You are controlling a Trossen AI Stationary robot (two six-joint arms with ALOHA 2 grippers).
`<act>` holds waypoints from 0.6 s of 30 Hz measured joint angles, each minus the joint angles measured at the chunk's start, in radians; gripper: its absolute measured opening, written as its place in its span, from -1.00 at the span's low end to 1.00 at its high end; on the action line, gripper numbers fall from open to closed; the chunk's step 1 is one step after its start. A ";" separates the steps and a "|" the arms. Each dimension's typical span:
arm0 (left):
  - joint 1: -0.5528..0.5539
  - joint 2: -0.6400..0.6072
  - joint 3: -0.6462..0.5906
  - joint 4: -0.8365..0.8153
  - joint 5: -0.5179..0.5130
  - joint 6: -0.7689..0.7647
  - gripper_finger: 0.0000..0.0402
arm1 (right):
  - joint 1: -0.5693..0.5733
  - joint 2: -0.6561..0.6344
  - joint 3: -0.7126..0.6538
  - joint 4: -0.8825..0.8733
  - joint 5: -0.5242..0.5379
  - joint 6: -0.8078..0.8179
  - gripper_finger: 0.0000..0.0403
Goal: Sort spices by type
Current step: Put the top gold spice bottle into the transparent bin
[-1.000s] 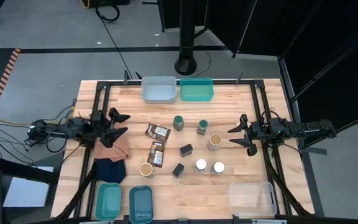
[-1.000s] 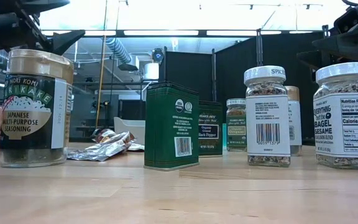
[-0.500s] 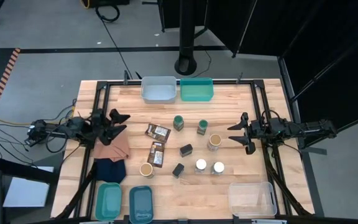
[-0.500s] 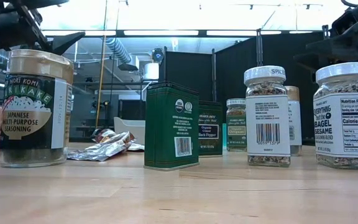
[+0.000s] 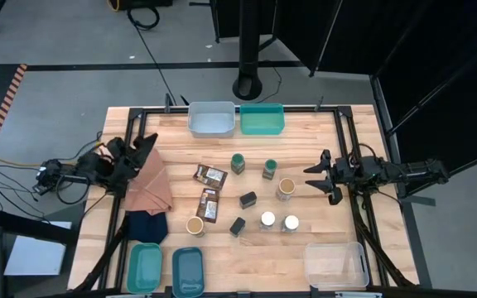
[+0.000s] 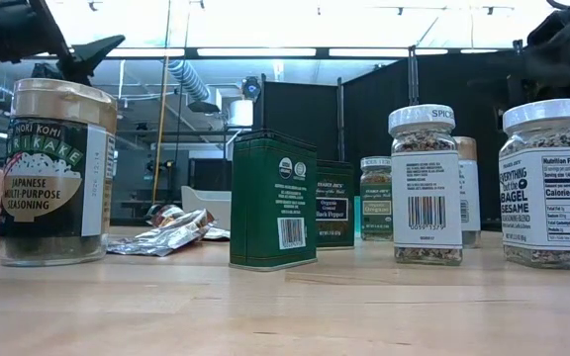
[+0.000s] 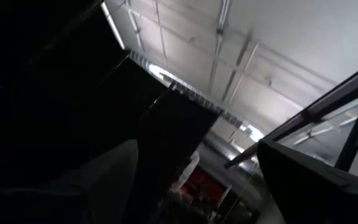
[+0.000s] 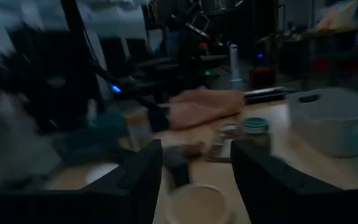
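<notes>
Sorting is not yet beginning: the small spice containers [image 5: 251, 199] are sitting mixed mid-bench, both claws spread and holding nothing, left claw [image 5: 139, 147], right claw [image 5: 315, 177].

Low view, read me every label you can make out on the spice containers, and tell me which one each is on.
"NORI KOMI FURIKAKE JAPANESE MULTI-PURPOSE SEASONING": tan-topped jar.
"Organic Ground Black Pepper": farther green tin.
"SPIC", cut off: lid of the middle white-lidded jar.
"EVERYTHING BUT THE BAGEL SESAME", "Nutrition Facts", "Calories 0": right white-lidded jar.
Near green tin, green-lidded jar: print too small to read.
</notes>
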 joint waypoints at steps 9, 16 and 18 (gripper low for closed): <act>0.000 0.000 0.000 0.023 -0.023 -0.093 0.67 | -0.005 0.000 0.000 0.147 0.144 0.258 -0.01; 0.000 0.000 0.000 0.022 -0.027 -0.087 0.67 | -0.008 0.000 0.000 0.192 0.265 0.345 -0.01; 0.000 0.000 0.000 0.022 -0.026 -0.089 0.67 | -0.008 0.000 0.000 0.193 0.262 0.352 -0.01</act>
